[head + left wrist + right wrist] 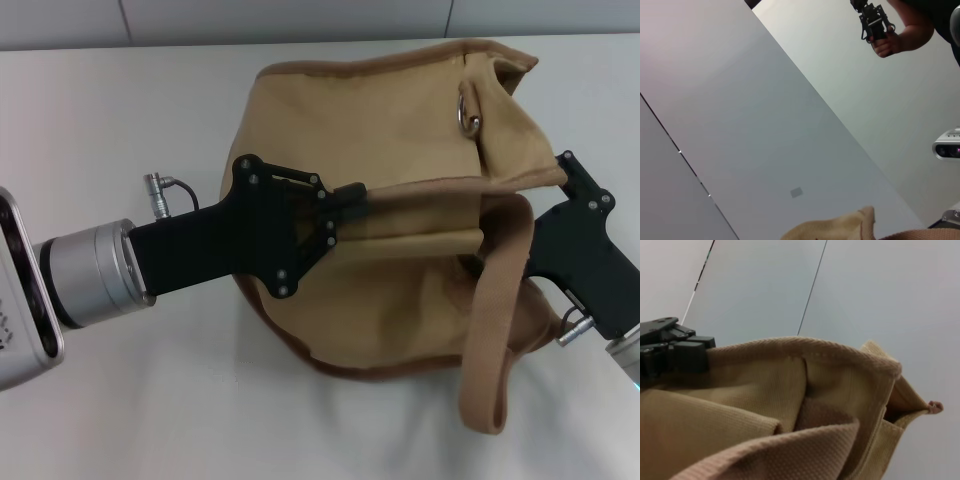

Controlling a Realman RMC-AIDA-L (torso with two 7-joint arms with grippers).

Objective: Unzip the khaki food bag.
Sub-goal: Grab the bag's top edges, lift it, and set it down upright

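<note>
The khaki food bag (400, 200) lies slumped on the white table (150, 400), tan canvas with brown piping. One wide strap handle (495, 330) loops down toward the table's front, and a metal ring (468, 110) shows near its far end. My left gripper (352, 198) reaches in from the left and is shut on the bag's top seam at mid-length. It also shows in the right wrist view (687, 352), pinched on the fabric edge. My right gripper (562, 185) is at the bag's right end, with its fingertips hidden by canvas. No zipper pull is visible.
A wall with panel seams stands behind the table (300, 20). In the left wrist view a person's hand (890, 42) holds a black device high up, a camera (947, 149) sits at the right edge, and a corner of the bag (850, 227) shows.
</note>
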